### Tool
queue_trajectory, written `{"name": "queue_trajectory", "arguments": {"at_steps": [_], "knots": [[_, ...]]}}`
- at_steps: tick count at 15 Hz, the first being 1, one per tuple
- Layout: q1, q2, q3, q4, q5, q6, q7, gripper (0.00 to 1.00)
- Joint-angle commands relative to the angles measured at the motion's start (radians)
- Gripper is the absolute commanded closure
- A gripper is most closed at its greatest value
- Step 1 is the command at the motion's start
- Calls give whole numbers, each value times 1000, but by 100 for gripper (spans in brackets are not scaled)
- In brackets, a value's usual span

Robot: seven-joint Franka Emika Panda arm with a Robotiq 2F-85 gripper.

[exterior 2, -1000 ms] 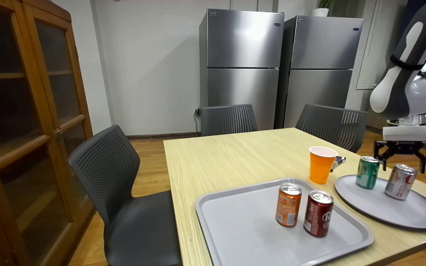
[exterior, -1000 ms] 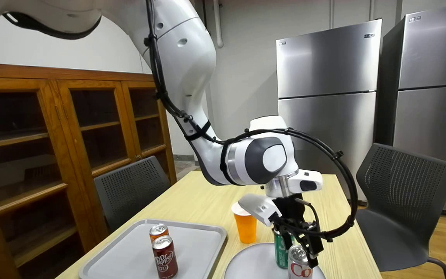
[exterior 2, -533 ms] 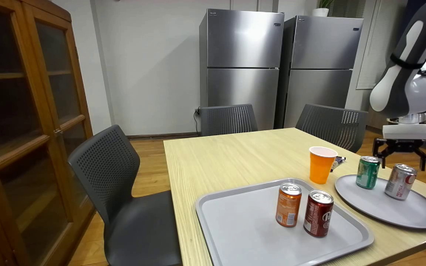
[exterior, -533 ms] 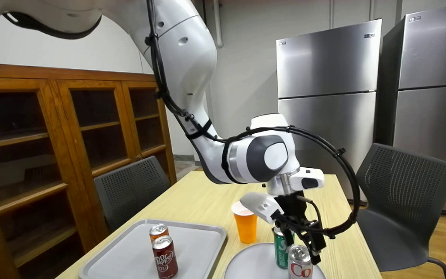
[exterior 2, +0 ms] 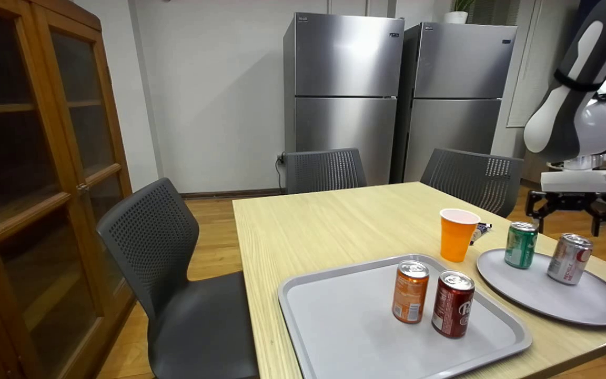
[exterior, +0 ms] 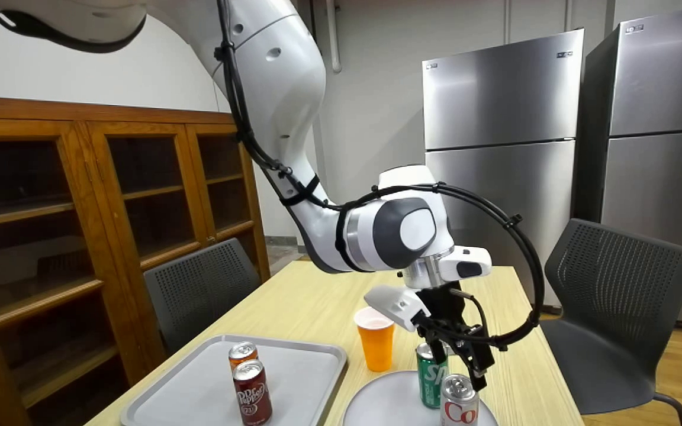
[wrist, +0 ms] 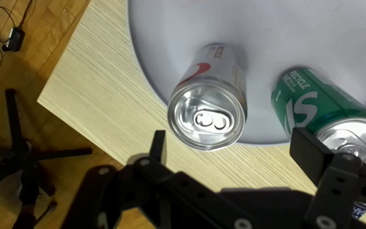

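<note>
— Your gripper (exterior 2: 566, 227)?
— One, jaws spread wide.
— And around it?
— Silver can (wrist: 208, 95), upright, just ahead of your jaws' gap in the wrist view; green can (wrist: 326, 103), upright, close beside one jaw, contact unclear; grey plate (wrist: 275, 31), below your jaws, under both.

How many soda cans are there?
4: an orange soda can and a Dr Pepper can on the gray tray; a Sprite can and a silver Coke can on the gray plate.
</note>
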Motion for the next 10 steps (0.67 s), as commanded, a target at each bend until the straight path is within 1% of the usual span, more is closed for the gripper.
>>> {"name": "queue_trajectory", "arguments": {"at_steps": [1, 6, 10], "knots": [[46, -74, -27, -52, -28, 9, 29, 0], [107, -126, -69, -86, -75, 21, 78, 0], [158, -174, -99, -123, -146, 34, 136, 0]]}}
